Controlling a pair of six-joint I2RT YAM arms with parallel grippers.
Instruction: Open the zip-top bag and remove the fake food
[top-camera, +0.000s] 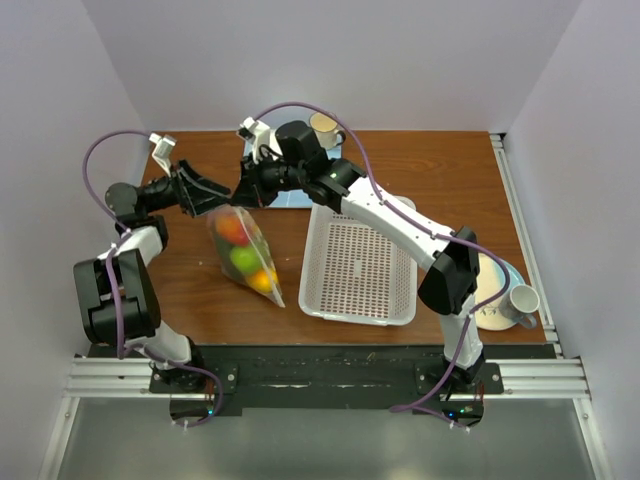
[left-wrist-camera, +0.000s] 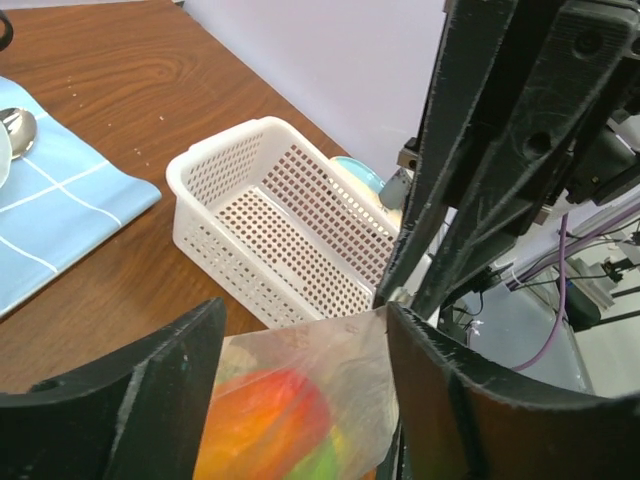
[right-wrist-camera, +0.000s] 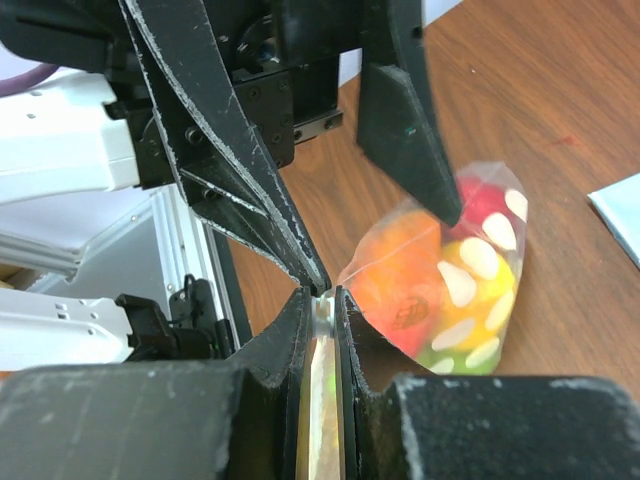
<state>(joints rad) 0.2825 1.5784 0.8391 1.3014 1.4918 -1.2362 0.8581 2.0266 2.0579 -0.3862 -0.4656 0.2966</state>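
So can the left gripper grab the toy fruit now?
Probably not: the fake food lies inside the zip-top bag, and the open left gripper only straddles its top edge.

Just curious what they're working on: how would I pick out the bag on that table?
On the brown wooden table, look just left of the white perforated basket. The zip-top bag is there: the only clear, floppy thing, with red, green and orange fake food showing through.
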